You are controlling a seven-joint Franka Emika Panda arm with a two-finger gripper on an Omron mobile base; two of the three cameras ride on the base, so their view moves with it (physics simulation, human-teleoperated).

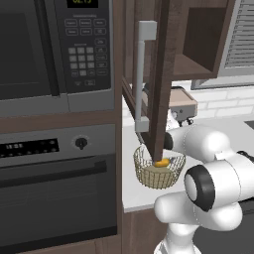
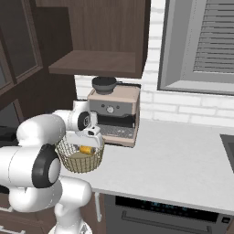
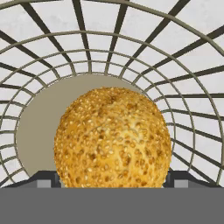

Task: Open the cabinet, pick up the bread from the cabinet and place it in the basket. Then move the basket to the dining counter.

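I have the pincer (image 3: 112,181) clamped on the bread (image 3: 113,138), hanging inside the basket (image 1: 144,163) near the tabletop's (image 2: 183,160) left front edge. Letting go this high could make it roll; withdrawing carelessly may snag the wire.
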